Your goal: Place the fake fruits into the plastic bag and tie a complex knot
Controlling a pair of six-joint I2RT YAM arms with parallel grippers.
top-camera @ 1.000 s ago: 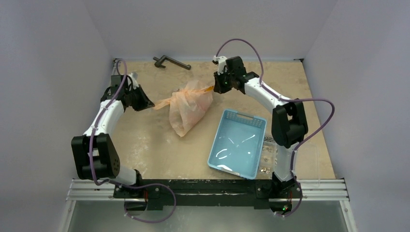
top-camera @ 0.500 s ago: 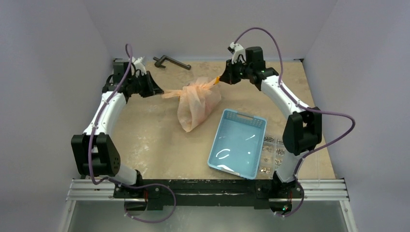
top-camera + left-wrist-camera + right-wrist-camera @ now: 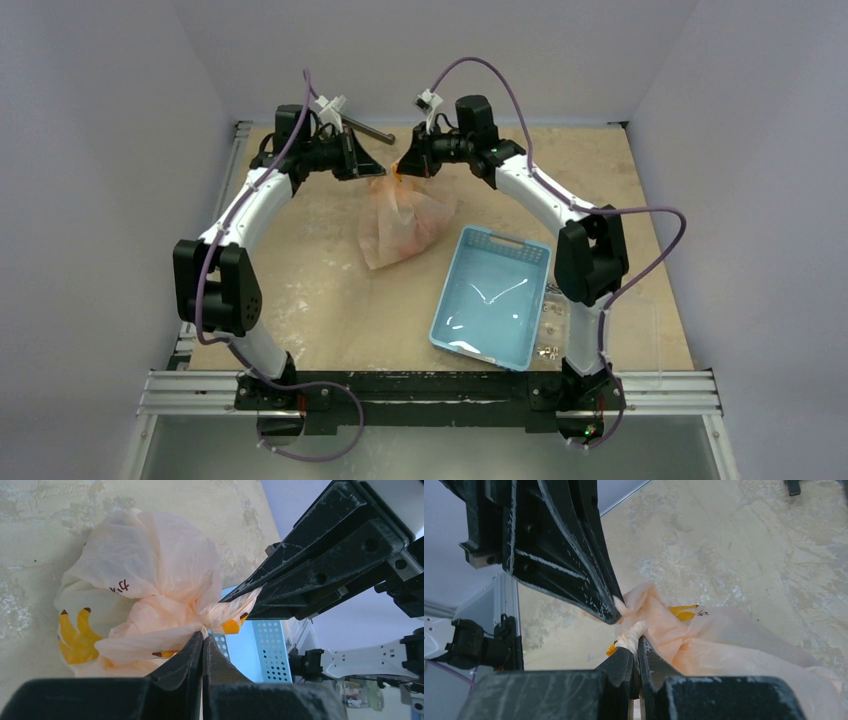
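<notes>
Near the far edge of the beige desk (image 3: 300,290), the thin translucent pale-orange plastic bag (image 3: 405,225) is held up by its neck. The left end effector (image 3: 202,636) and the right end effector (image 3: 638,641) are each closed fully on the twisted bag top, tips nearly touching, presumably for crossing into a knot.

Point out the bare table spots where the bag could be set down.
Bare: the table between the left arm and the blue basket, nearer than the plastic bag; also the far-right corner. Crowded: far centre, where left gripper and right gripper pinch it.
</notes>
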